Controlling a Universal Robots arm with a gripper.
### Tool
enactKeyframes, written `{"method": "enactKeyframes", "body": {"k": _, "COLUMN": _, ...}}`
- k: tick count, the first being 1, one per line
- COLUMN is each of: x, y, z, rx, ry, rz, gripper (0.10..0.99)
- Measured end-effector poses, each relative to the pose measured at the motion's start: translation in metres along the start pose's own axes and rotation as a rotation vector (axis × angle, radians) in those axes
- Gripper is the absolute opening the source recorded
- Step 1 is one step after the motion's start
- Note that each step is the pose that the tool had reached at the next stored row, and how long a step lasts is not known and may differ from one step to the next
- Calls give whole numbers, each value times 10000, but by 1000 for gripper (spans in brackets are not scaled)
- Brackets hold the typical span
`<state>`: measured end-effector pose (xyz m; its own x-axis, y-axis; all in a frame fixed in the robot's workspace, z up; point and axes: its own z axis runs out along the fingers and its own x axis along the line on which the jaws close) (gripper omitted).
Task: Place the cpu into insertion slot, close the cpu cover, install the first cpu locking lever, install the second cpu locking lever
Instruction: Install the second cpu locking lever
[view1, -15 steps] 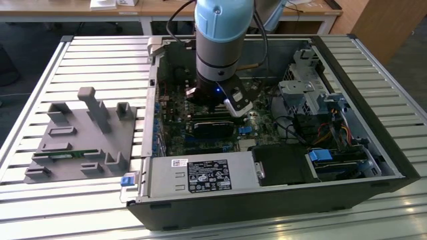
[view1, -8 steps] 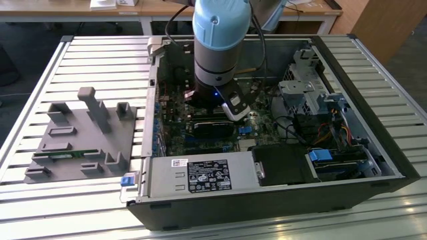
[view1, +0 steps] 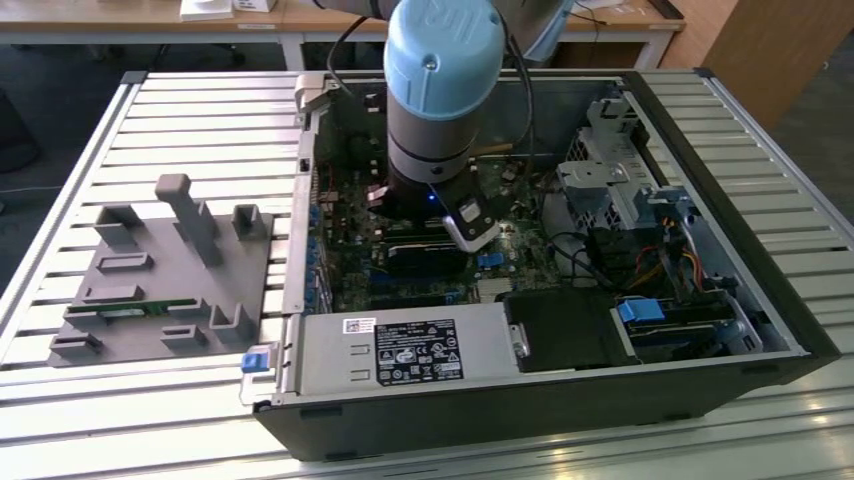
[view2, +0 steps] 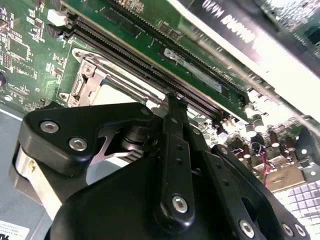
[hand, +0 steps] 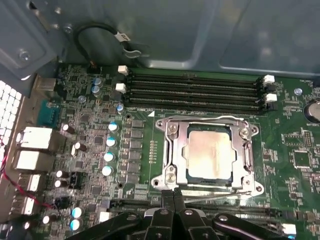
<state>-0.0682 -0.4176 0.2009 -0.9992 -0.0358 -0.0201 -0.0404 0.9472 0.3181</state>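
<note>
In the exterior view, the robot arm (view1: 434, 100) reaches down into an open computer case (view1: 561, 400) lying on a slatted metal table (view1: 200, 120). Its gripper (view1: 430, 222) sits low over the green motherboard (view1: 400, 285), in the middle of the case. A grey plastic fixture (view1: 160, 290) with upright posts rests on the table well apart from the gripper, toward the exterior view's left. A silver power supply box (view1: 400, 350) lies inside the case along its near wall.

In the first wrist view, the gripper (hand: 173, 197) has its black fingertips (hand: 167, 196) pressed together, pinching nothing that can be seen. Just beyond the tips lies the insertion slot (hand: 165, 179), with the cpu (hand: 210, 152) seated flat inside it, tan-silver face up. The cpu cover (hand: 244, 156) lies closed over the chip, its silver frame ringing the exposed face. A thin wire locking lever (hand: 215, 189) runs along the slot edge nearest the jaws, just ahead of the tips; whether they touch it cannot be told. A second lever (hand: 200, 119) curves along the far edge. Four long black memory slots (hand: 195, 92) lie beyond that.

In the second wrist view, the gripper (view2: 172, 102) shows the same closed jaws, black linkage in front, with the insertion slot (view2: 87, 82) just beside the tips and the memory slots (view2: 150, 55) past them.
</note>
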Motion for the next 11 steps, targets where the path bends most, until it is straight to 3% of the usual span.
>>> {"method": "enactKeyframes", "body": {"k": 11, "x": 66, "y": -25, "z": 60, "rx": -207, "ry": -8, "rz": 0, "gripper": 122}}
